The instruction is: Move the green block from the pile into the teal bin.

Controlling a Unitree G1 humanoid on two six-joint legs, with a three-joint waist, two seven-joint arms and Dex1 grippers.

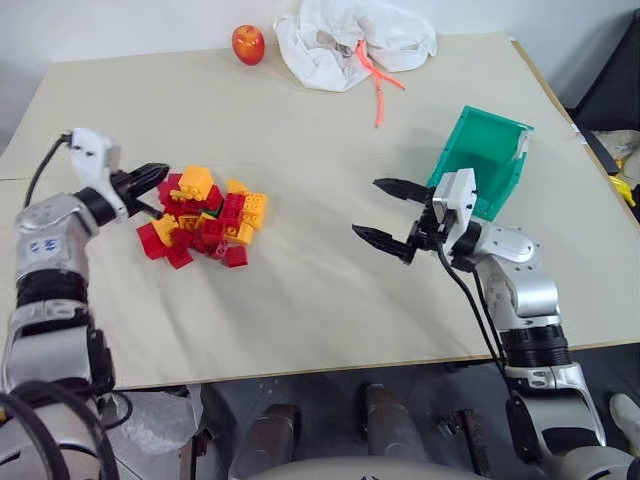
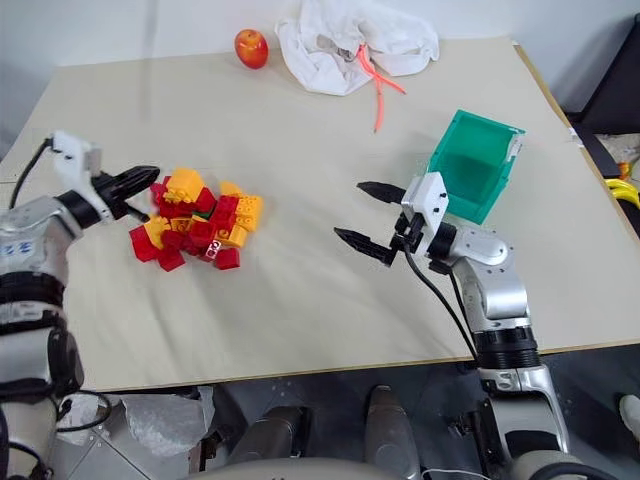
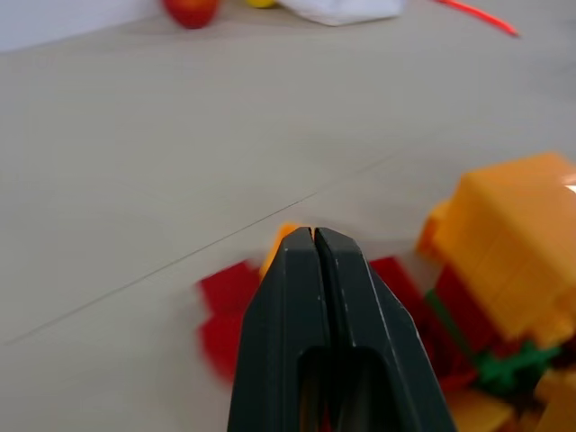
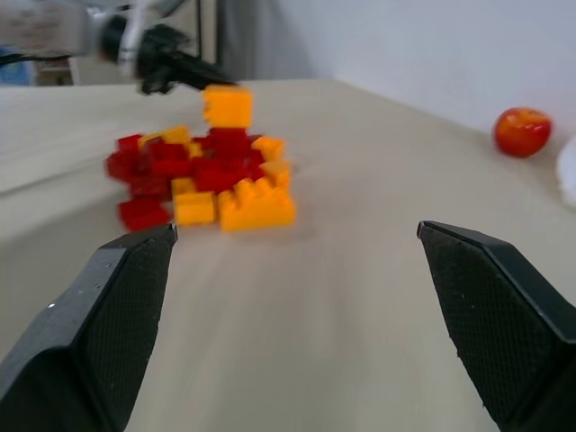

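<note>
Two grippers: left gripper (image 1: 158, 178) pressed together (empty) at the pile (image 1: 205, 215); right gripper (image 1: 385, 213) fingers spread wide.

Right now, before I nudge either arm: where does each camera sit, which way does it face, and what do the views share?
Left and right eye views: on the head, looking forward and down over the table; both arms show, left gripper at the pile, right gripper near the teal bin.
Left wrist view: along its shut fingers into the pile, green block low among the bricks.
Right wrist view: between its open fingers across the table to the pile and left gripper.
Shared: the pile and the apple.
</note>
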